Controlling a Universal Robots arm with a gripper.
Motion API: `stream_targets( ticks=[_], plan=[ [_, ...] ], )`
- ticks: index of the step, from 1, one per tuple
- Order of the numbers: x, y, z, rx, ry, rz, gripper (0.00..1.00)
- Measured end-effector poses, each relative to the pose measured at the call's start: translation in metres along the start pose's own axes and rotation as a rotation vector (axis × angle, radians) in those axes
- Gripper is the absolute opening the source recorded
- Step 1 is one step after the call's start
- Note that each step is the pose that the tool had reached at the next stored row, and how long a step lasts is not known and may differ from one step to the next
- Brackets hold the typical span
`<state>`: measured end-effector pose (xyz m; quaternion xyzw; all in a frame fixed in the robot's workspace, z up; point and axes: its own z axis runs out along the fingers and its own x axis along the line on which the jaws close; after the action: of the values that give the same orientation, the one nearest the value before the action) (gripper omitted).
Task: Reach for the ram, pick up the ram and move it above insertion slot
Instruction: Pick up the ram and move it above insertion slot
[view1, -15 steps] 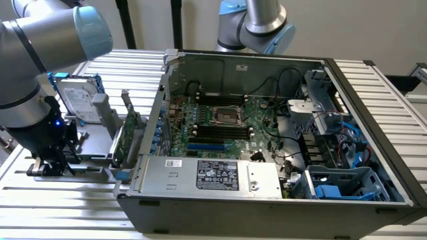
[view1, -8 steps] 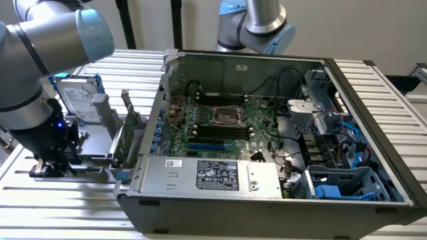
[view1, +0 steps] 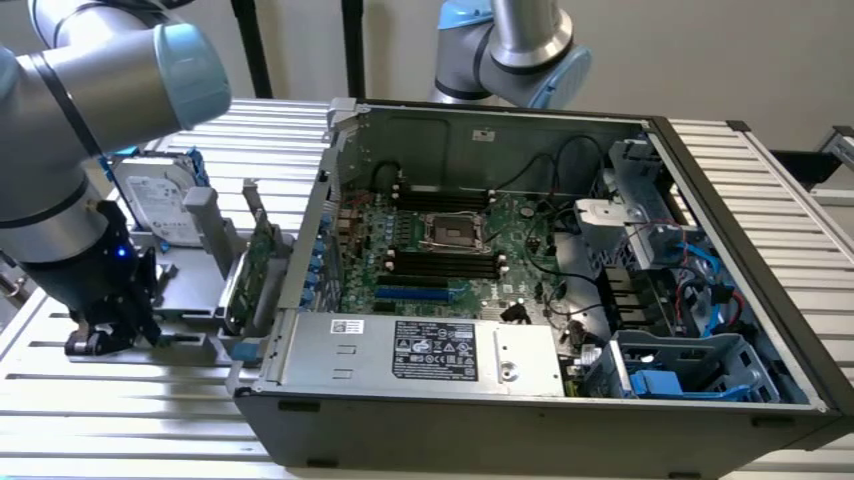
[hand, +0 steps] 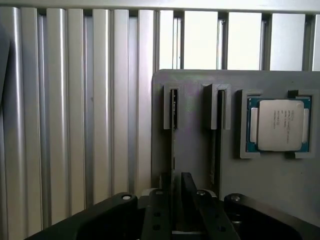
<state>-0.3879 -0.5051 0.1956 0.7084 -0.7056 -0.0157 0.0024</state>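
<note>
The ribbed metal tabletop (view1: 120, 420) carries an open computer case (view1: 534, 425) at its middle. A grey plastic parts holder (hand: 280, 190) lies just beside the case, at its nine o'clock in the exterior view.

Pincer (hand: 175, 189) at ram (hand: 173, 130), gray holder (hand: 192, 150); CPU (hand: 279, 125) nr.

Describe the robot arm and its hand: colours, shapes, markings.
The arm is round silver-grey tubing with a light-blue joint cap. Its lower section is black with a small blue light. The hand is matte black, blocky, with small silver screw heads.
</note>
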Motion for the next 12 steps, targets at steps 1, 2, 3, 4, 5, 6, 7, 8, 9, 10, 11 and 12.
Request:
stream_targets(
  ticks=[1, 2, 3, 4, 5, 6, 7, 8, 9, 10, 11, 12],
  plan=[
    [0.0, 0.0, 0.0002, -0.0029, -0.0003, 0.0, 0.22],
    [-0.0001, 0.0001, 0.0002, -0.0056, -0.0003, 0.0, 0.15],
    [-0.0001, 0.0001, 0.0002, -0.0081, -0.0003, 0.0, 0.15],
    [0.0, 0.0002, 0.0002, -0.0093, -0.0002, 0.0, 0.15],
    [0.0, 0.0002, 0.0001, -0.0096, -0.0001, 0.0, 0.15],
    [0.0, 0.0002, 0.0001, -0.0097, -0.0002, 0.0, 0.15],
    [0.0, 0.0001, 0.0002, -0.0096, -0.0003, 0.0, 0.14],
    [0.0, 0.0001, 0.0002, -0.0096, -0.0003, 0.0, 0.14],
    [-0.0001, 0.0001, 0.0002, -0.0096, -0.0003, 0.0, 0.14],
    [-0.0001, 0.0001, 0.0002, -0.0097, -0.0003, 0.0, 0.14],
    [0.0, 0.0001, 0.0002, -0.0096, -0.0003, 0.0, 0.14],
    [0.0, 0.0001, 0.0002, -0.0099, -0.0003, 0.0, 0.14]
  ],
)
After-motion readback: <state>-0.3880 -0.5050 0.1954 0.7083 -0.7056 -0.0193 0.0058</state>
